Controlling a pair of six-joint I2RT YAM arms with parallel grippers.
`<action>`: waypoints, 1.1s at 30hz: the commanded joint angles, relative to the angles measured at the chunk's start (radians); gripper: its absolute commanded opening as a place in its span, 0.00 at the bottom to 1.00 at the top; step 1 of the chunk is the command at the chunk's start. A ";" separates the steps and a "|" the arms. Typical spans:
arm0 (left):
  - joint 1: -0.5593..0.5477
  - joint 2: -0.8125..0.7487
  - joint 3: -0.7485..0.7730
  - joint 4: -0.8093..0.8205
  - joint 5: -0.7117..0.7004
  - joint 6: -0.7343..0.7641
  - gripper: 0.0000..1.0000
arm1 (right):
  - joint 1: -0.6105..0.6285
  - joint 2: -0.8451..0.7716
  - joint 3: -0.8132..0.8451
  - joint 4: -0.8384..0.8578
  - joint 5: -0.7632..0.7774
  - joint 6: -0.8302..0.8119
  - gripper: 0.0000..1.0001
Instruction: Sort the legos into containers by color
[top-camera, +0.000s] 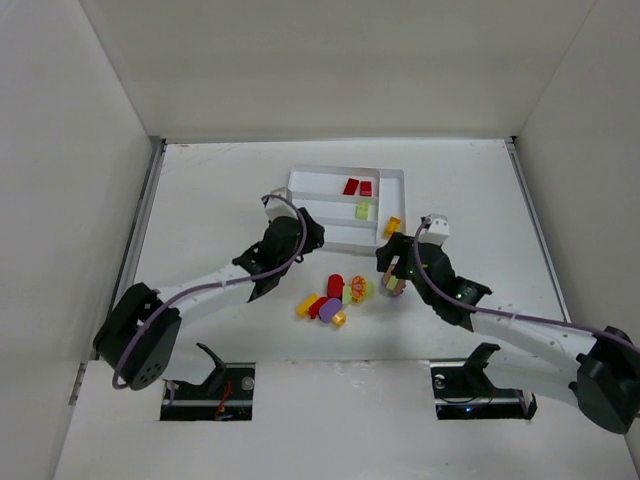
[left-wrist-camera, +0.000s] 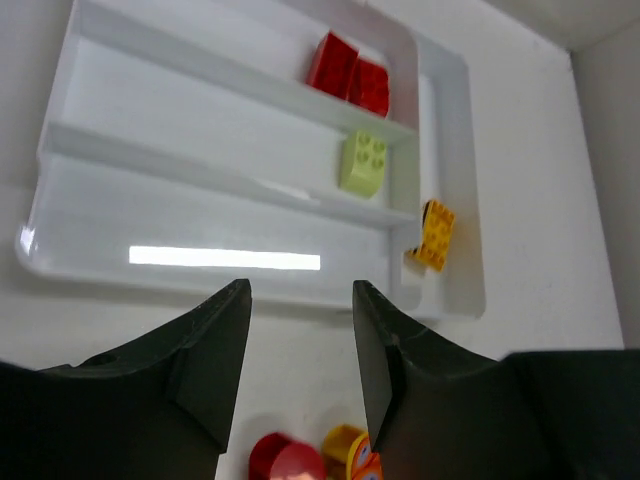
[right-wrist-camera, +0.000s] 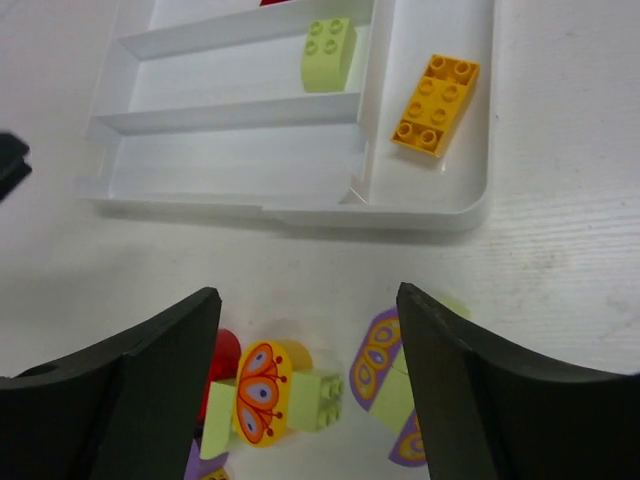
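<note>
**Mid-sort on the white table (top-camera: 200, 200).** The white tray (top-camera: 318, 186), upper centre of the overhead view, holds two red bricks (top-camera: 358, 187) in its far long slot. One lime brick (top-camera: 363, 210) sits in the middle slot and an orange-yellow brick (top-camera: 393, 227) in the crosswise slot at the right end. The near long slot shows nothing in it.

A cluster of loose legos (top-camera: 335, 295), red, yellow and purple, lies on the table just below the tray, between the two arms. The right gripper (right-wrist-camera: 305, 340) hangs to the right of that cluster, its jaws spread wide and empty. A butterfly-printed piece (right-wrist-camera: 262, 392) and a lime-and-purple piece (right-wrist-camera: 385, 372) lie between them at the bottom of its wrist view. The left gripper (left-wrist-camera: 300, 335), at the tray's near edge, shows a narrower gap with nothing pinched.

The step in hand looks like the next pick from the cluster. That calls for lowering over a single brick, closing on it alone, then carrying it to the slot of its colour.
</note>
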 joint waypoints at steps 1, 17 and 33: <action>-0.039 -0.111 -0.110 0.013 -0.011 -0.020 0.42 | 0.010 -0.067 -0.041 -0.088 0.097 0.055 0.81; -0.080 -0.261 -0.233 0.002 0.048 -0.045 0.44 | 0.024 0.068 -0.071 -0.102 0.034 0.215 1.00; -0.080 -0.267 -0.162 -0.057 0.268 -0.082 0.59 | 0.016 0.119 -0.062 -0.085 0.011 0.210 0.66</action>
